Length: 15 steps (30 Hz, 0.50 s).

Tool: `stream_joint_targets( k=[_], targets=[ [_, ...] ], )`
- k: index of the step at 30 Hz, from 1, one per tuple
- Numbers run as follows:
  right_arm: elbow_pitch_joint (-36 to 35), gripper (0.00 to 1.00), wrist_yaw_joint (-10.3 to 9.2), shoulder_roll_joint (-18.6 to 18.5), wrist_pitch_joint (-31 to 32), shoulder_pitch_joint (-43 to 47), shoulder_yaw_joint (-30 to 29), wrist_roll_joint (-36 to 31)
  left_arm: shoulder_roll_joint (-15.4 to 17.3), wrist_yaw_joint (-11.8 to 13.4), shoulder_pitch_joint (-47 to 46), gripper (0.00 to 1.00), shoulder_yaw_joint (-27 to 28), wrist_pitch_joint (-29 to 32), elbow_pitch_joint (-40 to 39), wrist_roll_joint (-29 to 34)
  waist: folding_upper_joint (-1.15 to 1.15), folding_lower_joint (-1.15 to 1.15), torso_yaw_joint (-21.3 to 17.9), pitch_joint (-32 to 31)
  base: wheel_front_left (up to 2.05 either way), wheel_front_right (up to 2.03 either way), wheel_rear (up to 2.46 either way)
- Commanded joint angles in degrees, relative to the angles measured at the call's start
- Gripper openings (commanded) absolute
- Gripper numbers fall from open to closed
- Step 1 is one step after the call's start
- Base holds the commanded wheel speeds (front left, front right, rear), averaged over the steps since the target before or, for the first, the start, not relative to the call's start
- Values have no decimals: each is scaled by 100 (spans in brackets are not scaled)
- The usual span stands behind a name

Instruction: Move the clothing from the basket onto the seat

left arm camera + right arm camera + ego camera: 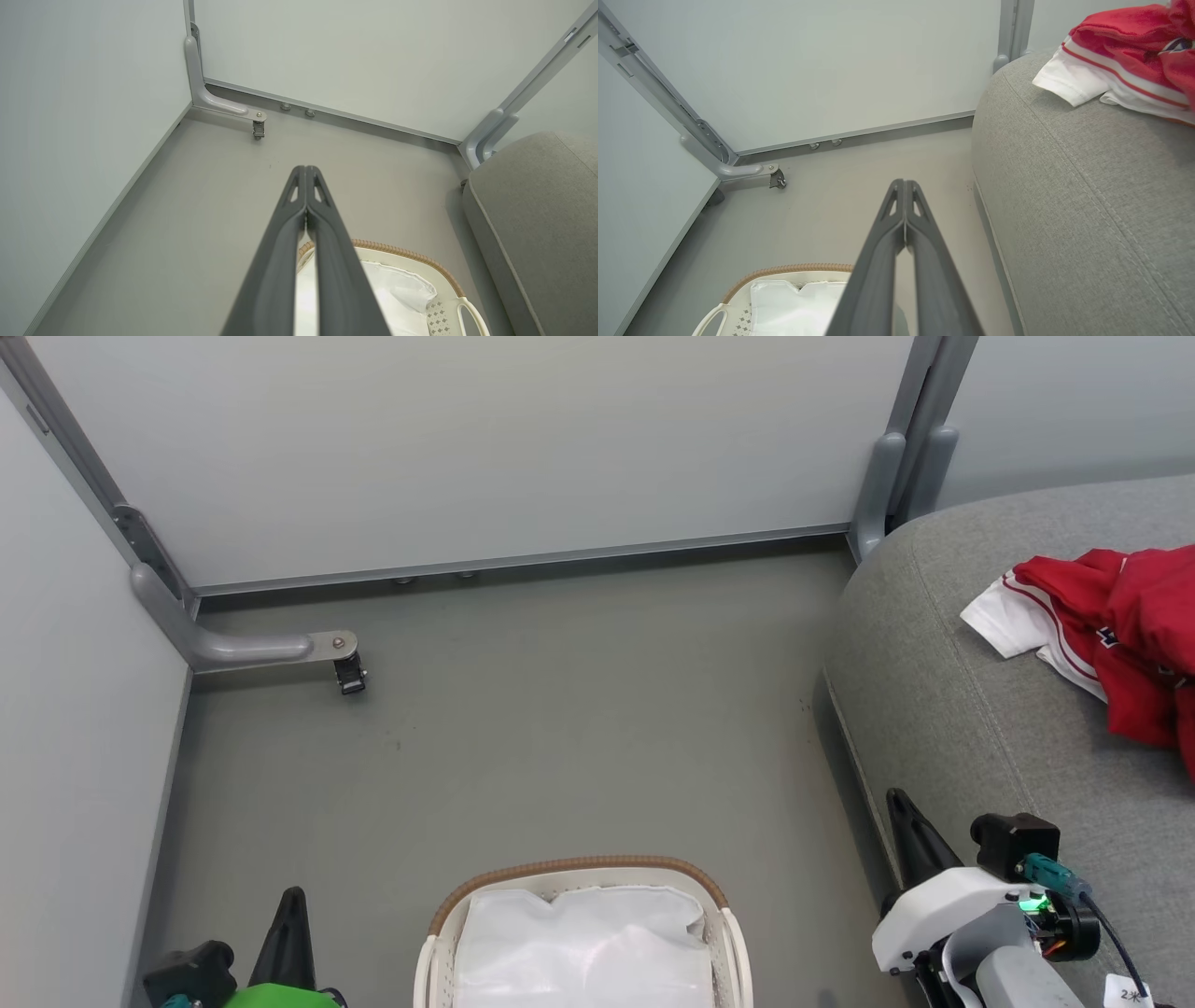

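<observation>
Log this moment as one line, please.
clothing on seat; basket shows white liner; left gripper jaws shut; right gripper jaws shut

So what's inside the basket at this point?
Inside the basket, the white liner, crumpled, with no red visible. The basket's near end runs off the picture, and anything under the liner's folds is covered. The clothing lies on the seat.

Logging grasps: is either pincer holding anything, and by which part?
Nothing: left pincer and right pincer are shut empty; the clothing lies on the seat.
</observation>
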Motion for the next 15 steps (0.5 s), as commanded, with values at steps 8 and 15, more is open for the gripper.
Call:
stream_joint_targets(
  k=[8,15],
  targets=[
    [-297,0,-1,-24,241,-32,-143,980,10,1,-101,0,114,247,-249,-904,0,1,-9,-9,0,0,0],
    [-454,0,-1,-30,410,35,-221,1650,-8,1,-152,0,173,426,-367,-1516,0,1,-17,-16,0,0,0]
  ],
)
